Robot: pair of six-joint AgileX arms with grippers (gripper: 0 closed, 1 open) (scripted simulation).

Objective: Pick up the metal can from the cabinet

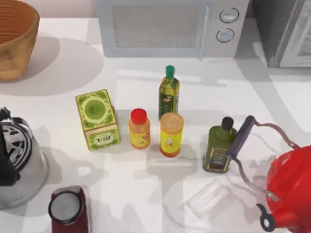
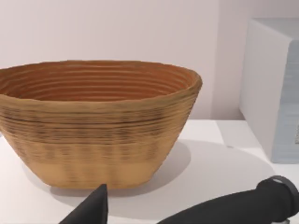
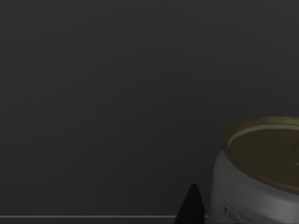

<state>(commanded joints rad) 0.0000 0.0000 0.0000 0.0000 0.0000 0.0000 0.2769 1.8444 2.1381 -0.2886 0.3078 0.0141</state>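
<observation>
**Peering into a dark cabinet at the metal can**

Looking through your right wrist view, you see a dim, dark interior with the metal can (image 3: 261, 172) standing upright on the floor of the space, its pale body and gold-rimmed top catching what little light there is. One dark fingertip (image 3: 191, 205) of your right arm's jaws shows just beside the can, apart from it; you cannot tell how wide those jaws stand.

From the top view, the cabinet (image 1: 284, 31) sits at the tabletop's far right corner, grey and speckled with a paler framed door, next to the microwave (image 1: 170, 26).

Your left wrist view faces a woven basket (image 2: 93, 121), which holds nothing that you can see. A dark fingertip (image 2: 93, 207) of the left jaws shows, and you cannot tell their opening either.

Across the tabletop (image 1: 58, 82) stand closed containers:
- a green tea box (image 1: 97, 119)
- a yellow jar with a red cap (image 1: 139, 128)
- a yellow jar with an orange lid (image 1: 171, 134)
- two green oil bottles (image 1: 168, 94), (image 1: 221, 145)
- a dark red cylinder (image 1: 68, 208) with a grey top
- a red kettle (image 1: 289, 189) at the right
- a silver kettle (image 1: 19, 160) at the left
</observation>
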